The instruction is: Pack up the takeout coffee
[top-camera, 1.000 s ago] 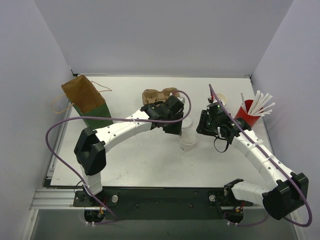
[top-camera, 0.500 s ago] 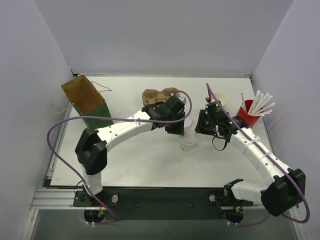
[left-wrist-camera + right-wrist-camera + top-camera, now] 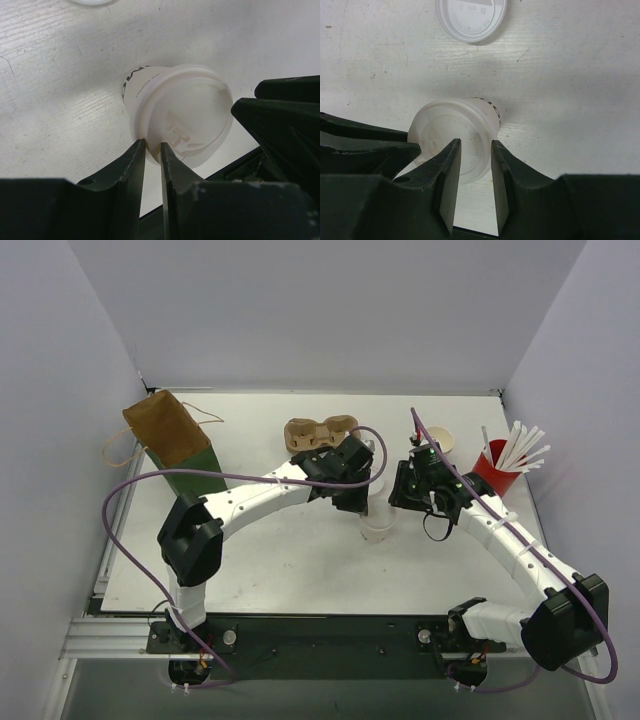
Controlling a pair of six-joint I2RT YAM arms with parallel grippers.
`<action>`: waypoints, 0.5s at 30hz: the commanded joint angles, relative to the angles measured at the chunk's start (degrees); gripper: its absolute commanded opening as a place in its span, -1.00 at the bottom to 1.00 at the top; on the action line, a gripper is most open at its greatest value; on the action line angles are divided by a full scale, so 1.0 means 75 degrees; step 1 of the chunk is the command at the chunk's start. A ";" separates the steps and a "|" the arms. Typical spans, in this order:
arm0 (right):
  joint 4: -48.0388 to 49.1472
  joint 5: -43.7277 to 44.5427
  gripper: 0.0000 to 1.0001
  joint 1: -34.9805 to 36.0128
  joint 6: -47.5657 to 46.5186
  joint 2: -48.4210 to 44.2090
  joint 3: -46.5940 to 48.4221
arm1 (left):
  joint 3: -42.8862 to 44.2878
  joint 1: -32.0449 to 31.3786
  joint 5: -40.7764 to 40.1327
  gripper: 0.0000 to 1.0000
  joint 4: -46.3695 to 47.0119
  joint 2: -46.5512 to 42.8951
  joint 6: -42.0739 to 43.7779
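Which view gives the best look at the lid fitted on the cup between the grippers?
Left wrist: the fitted lid is large and sharp, rim and embossing clear. Right wrist shows it sharp too but partly covered; top external shows it tiny and partly hidden.

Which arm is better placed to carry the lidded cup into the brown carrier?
Left, I think. The left fingers are at the rim of the lidded cup, and the carrier lies just beyond them. The right fingers are farther from it.
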 commanded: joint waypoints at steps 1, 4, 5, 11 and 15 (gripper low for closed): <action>-0.0047 0.0063 -0.47 0.0004 -0.0046 -0.0125 0.0154 | 0.0275 -0.0030 -0.0193 -0.49 0.0077 0.0130 0.0169; -0.0165 0.0169 -0.47 0.0004 -0.0139 -0.0149 0.0318 | 0.0392 -0.0065 -0.0252 -0.51 -0.0017 0.0177 0.0275; -0.0177 0.0169 -0.47 0.0005 -0.0139 -0.0149 0.0330 | 0.0427 -0.0065 -0.0252 -0.51 -0.0041 0.0201 0.0321; -0.0060 0.0181 -0.53 0.0040 0.0024 -0.0126 -0.0032 | 0.0685 -0.0089 -0.0263 -0.51 -0.0216 0.0330 0.0462; 0.0362 0.0029 -0.61 0.0063 0.0293 0.0026 -0.0700 | 0.0709 -0.0112 -0.0263 -0.51 -0.0240 0.0400 0.0486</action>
